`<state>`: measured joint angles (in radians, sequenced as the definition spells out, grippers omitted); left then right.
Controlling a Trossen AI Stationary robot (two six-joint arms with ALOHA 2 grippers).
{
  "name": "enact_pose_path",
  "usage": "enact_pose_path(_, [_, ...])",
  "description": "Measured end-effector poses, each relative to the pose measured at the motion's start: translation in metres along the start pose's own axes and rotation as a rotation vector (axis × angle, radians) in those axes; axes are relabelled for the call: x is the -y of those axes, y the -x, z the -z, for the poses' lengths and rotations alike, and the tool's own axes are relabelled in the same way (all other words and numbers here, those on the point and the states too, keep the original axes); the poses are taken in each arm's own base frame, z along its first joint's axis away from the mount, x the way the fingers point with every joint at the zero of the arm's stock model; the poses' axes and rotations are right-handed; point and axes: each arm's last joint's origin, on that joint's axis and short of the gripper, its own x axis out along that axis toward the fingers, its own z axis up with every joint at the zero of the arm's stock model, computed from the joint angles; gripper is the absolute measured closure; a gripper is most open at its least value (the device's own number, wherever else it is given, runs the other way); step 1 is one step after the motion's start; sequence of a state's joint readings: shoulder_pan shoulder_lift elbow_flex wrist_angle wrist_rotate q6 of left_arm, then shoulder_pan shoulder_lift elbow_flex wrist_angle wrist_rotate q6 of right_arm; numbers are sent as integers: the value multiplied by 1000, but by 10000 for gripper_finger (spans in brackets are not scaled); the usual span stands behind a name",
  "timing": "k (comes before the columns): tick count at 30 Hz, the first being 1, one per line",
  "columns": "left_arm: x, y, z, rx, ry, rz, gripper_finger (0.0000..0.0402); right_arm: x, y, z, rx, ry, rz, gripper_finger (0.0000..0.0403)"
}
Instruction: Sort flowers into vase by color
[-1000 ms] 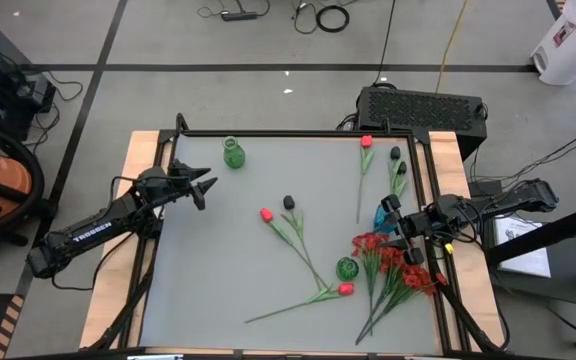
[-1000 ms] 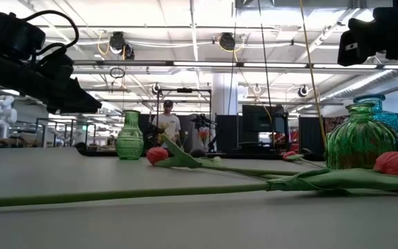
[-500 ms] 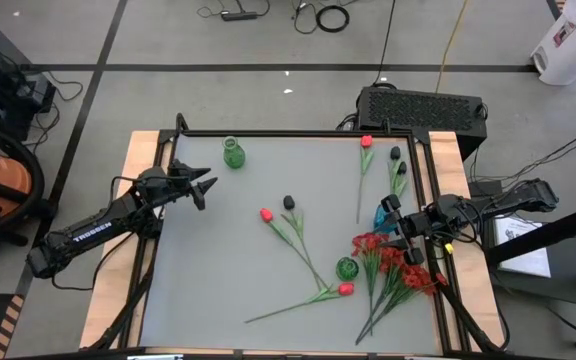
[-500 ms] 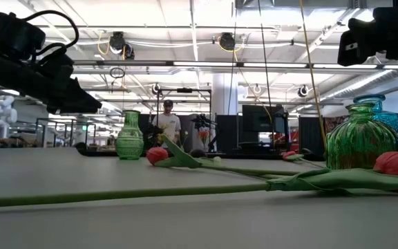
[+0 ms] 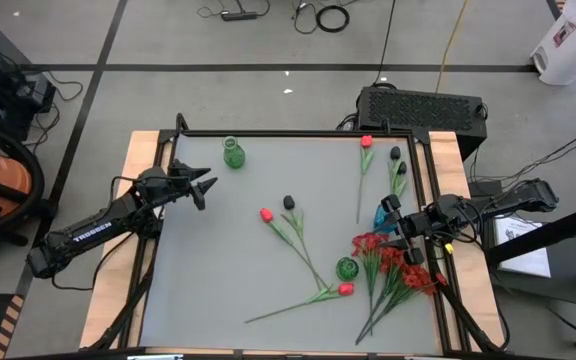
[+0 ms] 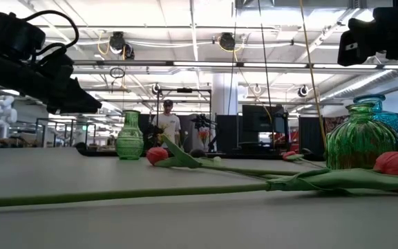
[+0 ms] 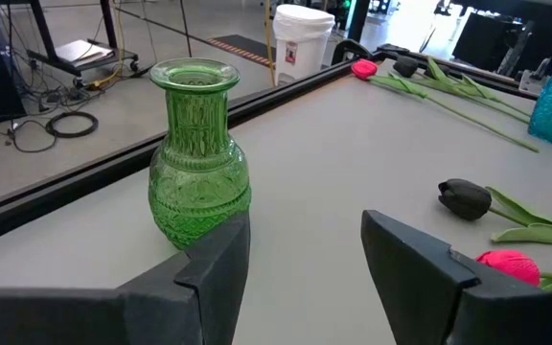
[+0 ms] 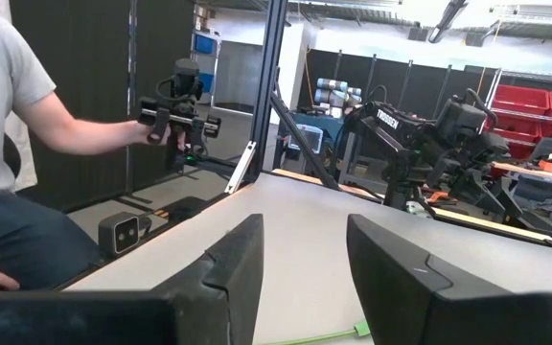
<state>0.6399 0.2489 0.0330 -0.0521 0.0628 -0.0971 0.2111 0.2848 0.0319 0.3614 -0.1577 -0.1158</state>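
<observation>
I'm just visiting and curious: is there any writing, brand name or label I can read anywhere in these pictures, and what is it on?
"TROSSEN": white letters on the left arm, high view.
"TROSSEN": on the same arm's link seen far off in the right wrist view, barely legible.
Label on the white bin beyond the table: too blurred to read.
Nothing else readable.

red, black flowers (image 5: 293, 232) lying loose, scattered

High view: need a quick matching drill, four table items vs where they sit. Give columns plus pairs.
Items:
1 tall green vase
2 round green vase
3 blue vase
4 red blossom bunch

Places:
A near right edge, by the right gripper
B far left part, by the left gripper
C near right corner, stems lying flat
D near side, beside a red tulip bud

Pairs: 1-B, 2-D, 3-A, 4-C
</observation>
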Motion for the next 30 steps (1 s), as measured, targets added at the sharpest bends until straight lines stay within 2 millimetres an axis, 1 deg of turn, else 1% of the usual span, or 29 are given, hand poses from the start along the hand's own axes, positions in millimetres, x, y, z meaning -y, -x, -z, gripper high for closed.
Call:
enact_pose_path(22, [0,0,0,0,0,0,194,0,0,0,0,0,0,259])
enact_pose_path(27, [0,0,0,2,34,1,194,0,0,0,0,0,0,259])
enact_pose_path(30, [0,0,-2,31,44,5,194,0,0,0,0,0,0,259])
